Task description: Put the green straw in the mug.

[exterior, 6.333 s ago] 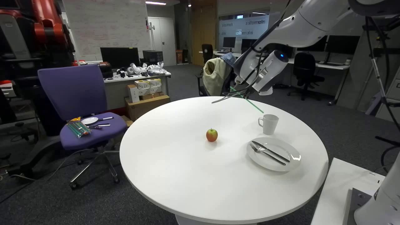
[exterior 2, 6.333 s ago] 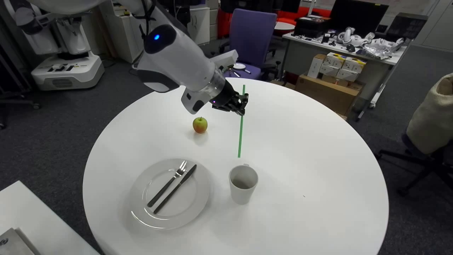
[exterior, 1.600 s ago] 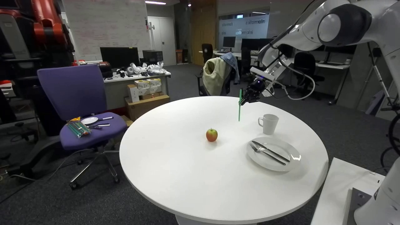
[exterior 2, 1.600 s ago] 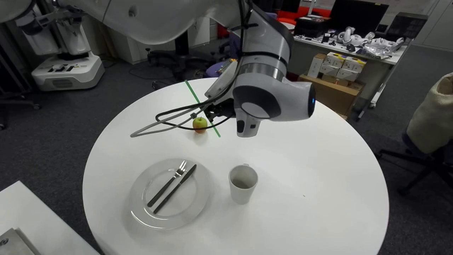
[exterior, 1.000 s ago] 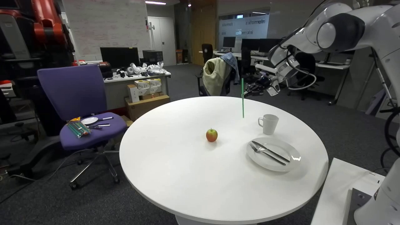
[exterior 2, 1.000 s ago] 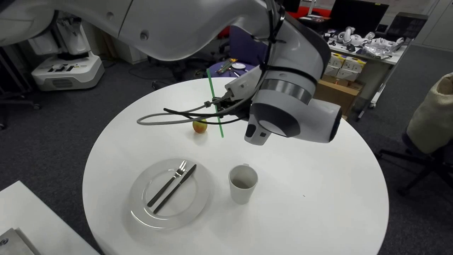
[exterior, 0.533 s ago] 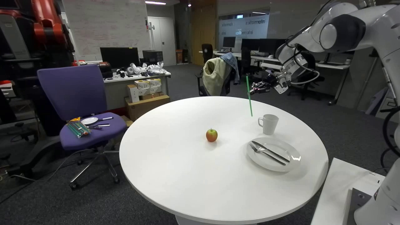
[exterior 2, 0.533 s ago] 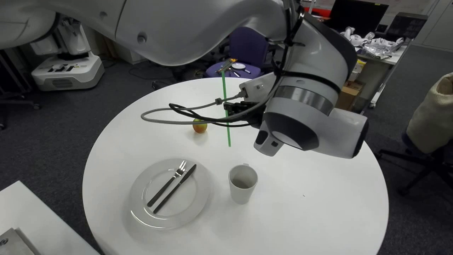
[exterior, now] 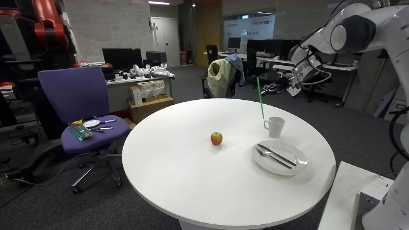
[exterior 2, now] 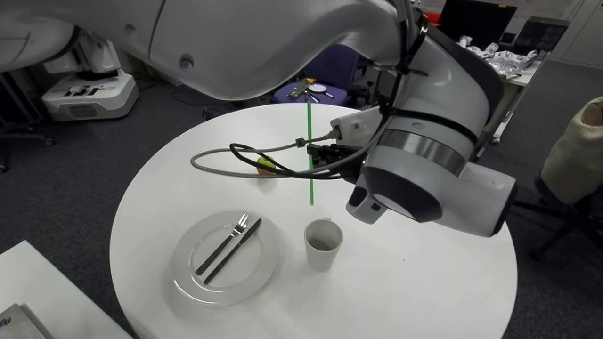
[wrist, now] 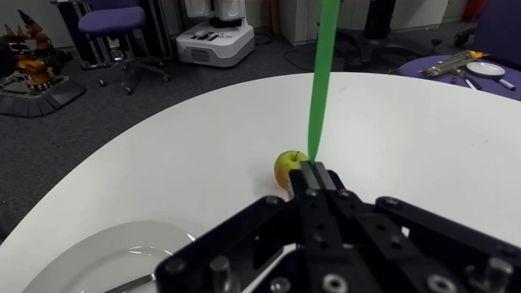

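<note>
My gripper point(exterior: 262, 94) is shut on the green straw point(exterior: 261, 107) near its middle and holds it above the table. The straw is nearly upright, with a slight tilt, in both exterior views; it also shows in the other picture of the scene point(exterior 2: 311, 190). In the wrist view the straw point(wrist: 322, 73) rises from between the closed fingertips point(wrist: 312, 163). The white mug point(exterior: 276, 127) stands upright on the table, its open top showing in an exterior view point(exterior 2: 321, 256). The straw's lower end is close to the mug's rim on the handle side, apart from it. The mug is out of the wrist view.
A white plate point(exterior 2: 188, 245) with a fork point(exterior 2: 221, 247) and knife point(exterior 2: 233, 252) lies beside the mug. An apple point(exterior: 216, 138) sits on the round table point(exterior: 179, 179). A loop of cable point(exterior 2: 202, 169) hangs from the wrist above the apple.
The straw has swung from a strong slant to nearly upright as the wrist turned. Over the last second, my gripper has carried it rightward in both exterior views, closer to the mug.
</note>
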